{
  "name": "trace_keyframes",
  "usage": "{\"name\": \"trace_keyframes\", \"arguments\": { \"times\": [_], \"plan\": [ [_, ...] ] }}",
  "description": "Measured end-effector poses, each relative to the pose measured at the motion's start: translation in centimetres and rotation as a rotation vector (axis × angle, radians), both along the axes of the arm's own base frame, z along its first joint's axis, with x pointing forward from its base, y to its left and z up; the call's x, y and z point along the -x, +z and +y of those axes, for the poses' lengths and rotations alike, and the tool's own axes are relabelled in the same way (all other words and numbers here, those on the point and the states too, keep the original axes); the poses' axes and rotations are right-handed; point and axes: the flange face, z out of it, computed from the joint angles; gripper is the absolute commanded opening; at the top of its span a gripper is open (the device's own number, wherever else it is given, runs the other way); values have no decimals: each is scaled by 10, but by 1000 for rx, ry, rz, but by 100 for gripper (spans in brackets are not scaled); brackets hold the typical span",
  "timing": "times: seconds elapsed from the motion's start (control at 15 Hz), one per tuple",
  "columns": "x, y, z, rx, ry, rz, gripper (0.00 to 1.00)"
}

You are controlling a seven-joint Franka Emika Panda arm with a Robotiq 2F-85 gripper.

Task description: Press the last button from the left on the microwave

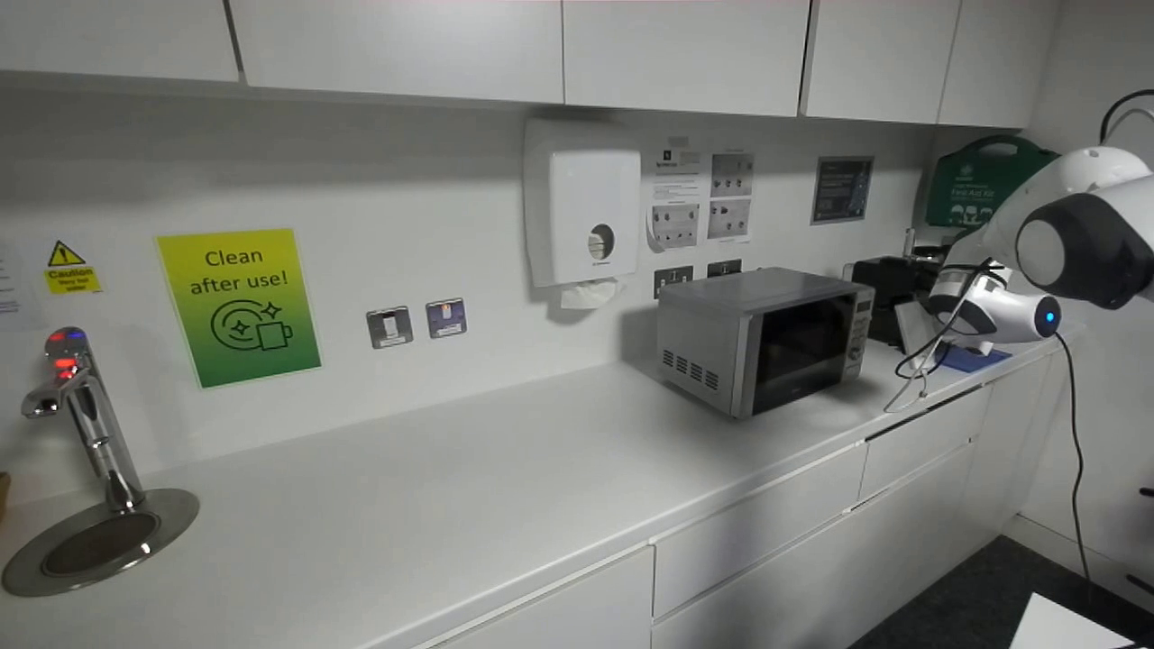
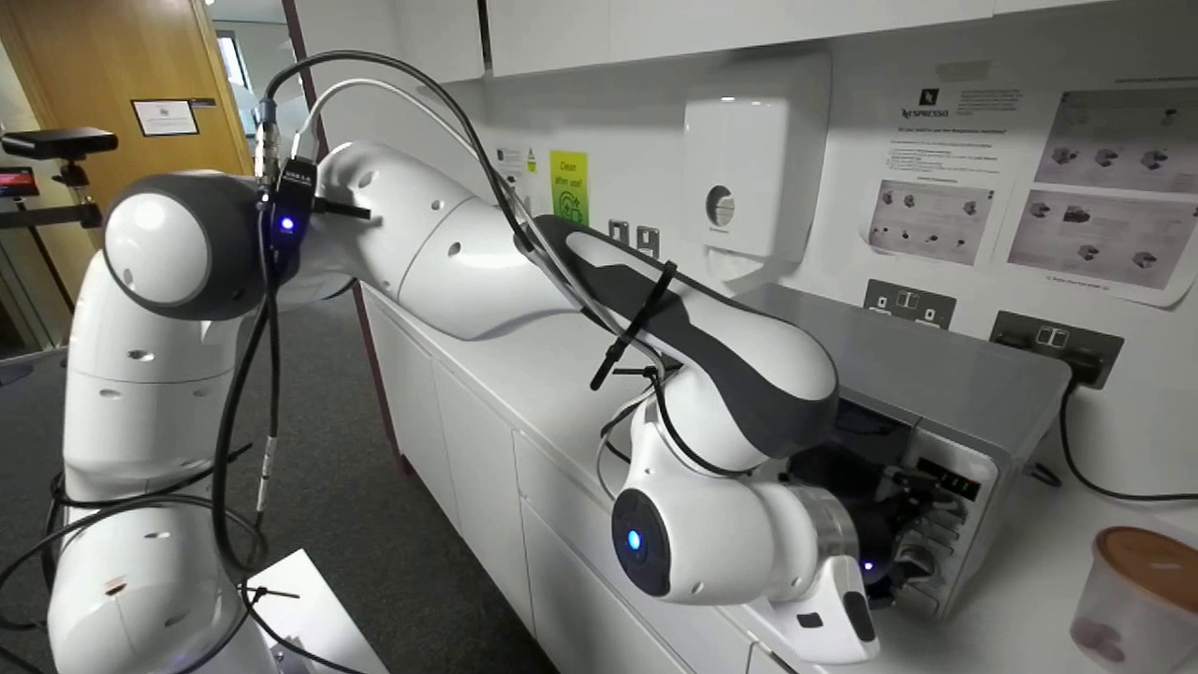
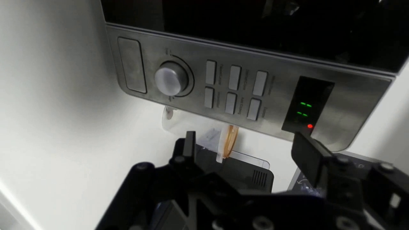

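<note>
The silver-grey microwave [image 1: 703, 338] stands on the counter in both exterior views [image 2: 936, 351], with a dark glass front. In the wrist view its control panel [image 3: 271, 119] lies turned on its side. The panel holds a large flat rectangular button [image 3: 132, 65], a round knob [image 3: 171, 78], several small buttons [image 3: 234, 77] in two rows of three, and a lit display [image 3: 306, 102]. My gripper [image 3: 244, 139] is open and empty. Its fingers are in front of the panel, one overlapping the display's edge; contact cannot be told. In an exterior view the gripper [image 2: 922, 529] partly hides the panel.
A clear tub with an orange lid [image 2: 1137, 599] stands beside the microwave and shows in the wrist view [image 3: 230, 142]. A black appliance [image 3: 246, 174] lies beyond the fingers. A white dispenser [image 1: 586, 207] hangs on the wall. Cupboards [image 1: 685, 54] overhang the counter [image 1: 505, 469].
</note>
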Motion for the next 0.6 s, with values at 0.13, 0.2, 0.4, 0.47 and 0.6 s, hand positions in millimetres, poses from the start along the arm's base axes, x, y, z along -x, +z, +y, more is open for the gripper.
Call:
{"name": "trace_keyframes", "arguments": {
  "times": [0.13, 0.2, 0.4, 0.47, 0.6],
  "plan": [
    [-2, 5, -9, 22, -4, -9, 33],
    [-2, 8, -12, 36, -4, -11, 26],
    [-1, 9, -16, 85, 12, -9, 1],
    [-1, 8, -16, 98, 18, -6, 0],
    [-1, 5, -15, 118, 28, 7, 0]
  ]
}}
